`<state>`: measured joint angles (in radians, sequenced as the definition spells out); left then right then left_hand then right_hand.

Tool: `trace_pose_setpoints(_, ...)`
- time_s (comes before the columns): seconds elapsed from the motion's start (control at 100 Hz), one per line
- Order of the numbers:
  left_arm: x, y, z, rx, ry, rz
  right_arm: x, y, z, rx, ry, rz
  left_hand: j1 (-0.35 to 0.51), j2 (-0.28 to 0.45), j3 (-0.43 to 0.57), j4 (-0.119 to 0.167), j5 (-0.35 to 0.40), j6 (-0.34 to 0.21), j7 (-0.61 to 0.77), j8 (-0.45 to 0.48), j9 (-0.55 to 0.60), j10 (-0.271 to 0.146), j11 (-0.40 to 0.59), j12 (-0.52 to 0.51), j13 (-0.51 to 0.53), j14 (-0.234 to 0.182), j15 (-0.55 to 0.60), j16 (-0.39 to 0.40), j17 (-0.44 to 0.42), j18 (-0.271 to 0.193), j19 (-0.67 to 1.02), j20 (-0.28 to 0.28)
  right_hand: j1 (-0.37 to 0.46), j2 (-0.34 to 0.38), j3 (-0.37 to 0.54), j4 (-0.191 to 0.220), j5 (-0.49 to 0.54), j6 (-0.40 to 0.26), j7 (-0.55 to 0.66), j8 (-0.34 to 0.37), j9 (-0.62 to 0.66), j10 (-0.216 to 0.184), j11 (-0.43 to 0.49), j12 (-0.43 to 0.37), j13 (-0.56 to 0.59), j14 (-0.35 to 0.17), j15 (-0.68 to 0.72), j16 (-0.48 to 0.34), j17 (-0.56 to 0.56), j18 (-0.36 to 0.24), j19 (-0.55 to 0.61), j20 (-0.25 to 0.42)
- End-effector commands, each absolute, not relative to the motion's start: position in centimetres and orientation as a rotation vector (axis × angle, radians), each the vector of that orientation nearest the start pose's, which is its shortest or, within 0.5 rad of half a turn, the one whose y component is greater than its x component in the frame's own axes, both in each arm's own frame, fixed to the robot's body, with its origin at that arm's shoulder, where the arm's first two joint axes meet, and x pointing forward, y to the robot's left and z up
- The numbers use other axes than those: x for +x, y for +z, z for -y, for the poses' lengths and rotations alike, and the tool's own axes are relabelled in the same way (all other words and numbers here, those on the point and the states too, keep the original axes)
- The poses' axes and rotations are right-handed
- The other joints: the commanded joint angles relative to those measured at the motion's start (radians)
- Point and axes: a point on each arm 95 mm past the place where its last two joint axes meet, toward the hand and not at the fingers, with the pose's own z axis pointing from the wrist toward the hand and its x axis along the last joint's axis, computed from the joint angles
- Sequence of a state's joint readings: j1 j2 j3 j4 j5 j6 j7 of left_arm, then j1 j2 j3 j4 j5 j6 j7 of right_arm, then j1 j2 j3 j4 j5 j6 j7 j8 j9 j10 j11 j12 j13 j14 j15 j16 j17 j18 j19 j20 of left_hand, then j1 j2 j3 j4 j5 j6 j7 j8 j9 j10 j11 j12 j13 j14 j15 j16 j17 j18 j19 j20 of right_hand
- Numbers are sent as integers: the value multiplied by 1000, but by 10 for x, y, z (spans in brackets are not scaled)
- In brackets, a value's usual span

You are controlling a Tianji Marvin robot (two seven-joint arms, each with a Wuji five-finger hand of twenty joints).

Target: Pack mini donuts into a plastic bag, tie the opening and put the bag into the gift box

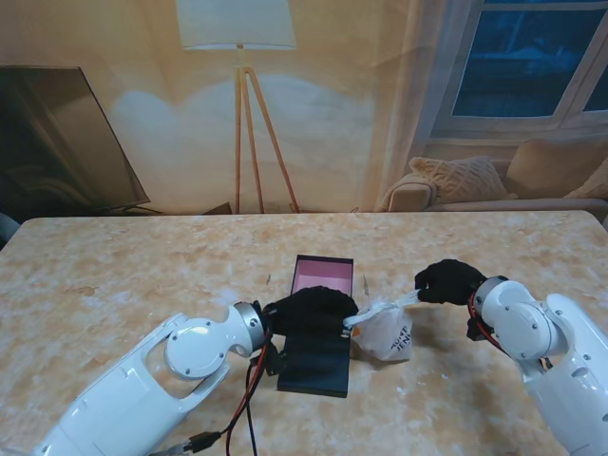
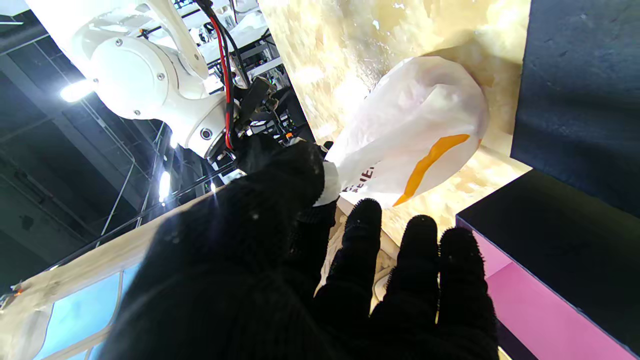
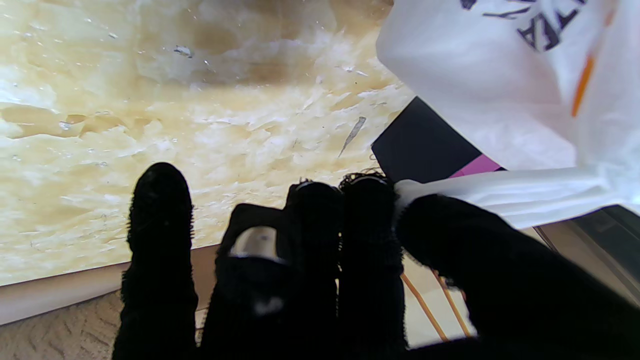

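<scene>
A filled white plastic bag (image 1: 387, 332) with dark lettering and an orange mark hangs just right of the gift box (image 1: 321, 277), lifted between both hands. My left hand (image 1: 312, 310), in a black glove, is over the box and part open around one twisted ear of the bag (image 2: 405, 140). My right hand (image 1: 448, 281) is farther right and shut on the other ear (image 3: 505, 192), pinched between thumb and fingers and pulled taut. The box is open, with a pink inside (image 2: 530, 310) and dark walls. The donuts are hidden inside the bag.
The dark box lid (image 1: 316, 364) lies flat on the marble table (image 1: 114, 285), nearer to me than the box and partly under my left hand. Red and black cables (image 1: 249, 399) hang from my left forearm near the table's front edge.
</scene>
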<state>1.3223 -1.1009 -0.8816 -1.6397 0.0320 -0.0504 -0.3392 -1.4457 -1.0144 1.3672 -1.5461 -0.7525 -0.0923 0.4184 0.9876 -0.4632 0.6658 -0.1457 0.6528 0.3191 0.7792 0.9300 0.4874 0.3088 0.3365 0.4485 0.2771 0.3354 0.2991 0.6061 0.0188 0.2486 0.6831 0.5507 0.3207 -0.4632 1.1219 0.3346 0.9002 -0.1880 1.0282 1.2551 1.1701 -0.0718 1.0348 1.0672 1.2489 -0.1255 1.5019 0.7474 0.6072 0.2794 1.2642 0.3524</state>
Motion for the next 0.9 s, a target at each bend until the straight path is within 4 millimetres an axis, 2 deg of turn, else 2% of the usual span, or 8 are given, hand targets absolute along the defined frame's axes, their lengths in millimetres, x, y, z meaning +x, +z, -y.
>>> trace_pose_setpoints(0.0,386,-292,135,-1929,-2170,-1812,441,-301,83,1531,1308,-1683,8,-22,15,-23,112,-1,108,32,18,-13,-10,-11,3,-18,-21,-20,4,-29,-12,-26,112,125,207,166,75,-188,98,11,42,-9,40,24,26,-48,50,32,6,-11,29,11)
trace_pose_setpoints(0.89,389,-294,130,-1802,-2122,-1929,446,-307,86,1501,1217,-1738,-13,-50,43,-44,137,-29,112,8,-6,-10,-33,-27,-21,-20,-35,-42,-6,-42,-27,-74,109,132,208,174,79,-200,109,13,48,-12,48,29,33,-59,59,35,10,-16,27,7)
